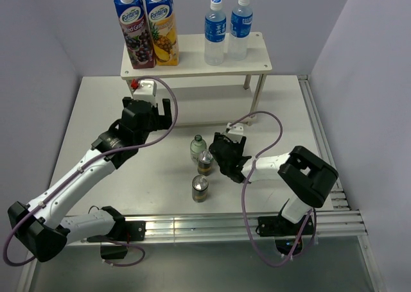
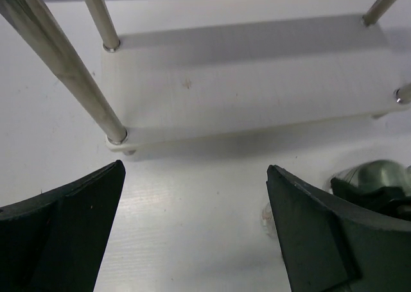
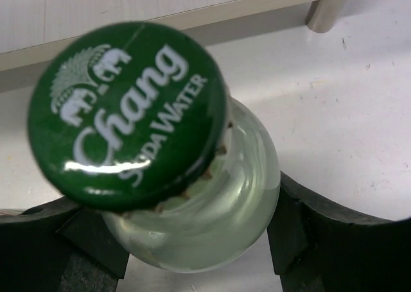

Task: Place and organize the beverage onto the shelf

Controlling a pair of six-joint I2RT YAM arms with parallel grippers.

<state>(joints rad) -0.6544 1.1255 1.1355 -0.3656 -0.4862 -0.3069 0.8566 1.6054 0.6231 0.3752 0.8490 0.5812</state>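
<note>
the right pincer is clenched on a short clear soda water bottle with a green cap; its dark fingers sit against the glass on both sides, and the bottle stands upright between them on the white table; straight ahead of this pincer lies the lower board of the shelf, with one round leg ahead and to its right; just beside the pincer, on the side toward the left arm, stands one dark silver-topped can; a second can stands a little further back toward the arm bases, apart from the fingers.

the left pincer is released, its jaws spread wide with nothing between them; it hangs high over the table just short of the shelf's lower board, which lies bare ahead of it; the green cap shows at the far right of its wrist view, behind its own right finger.

beyond both pincers, on the shelf's top board, two blue-capped water bottles stand upright side by side on the right half; two juice cartons stand on the left half.
</note>
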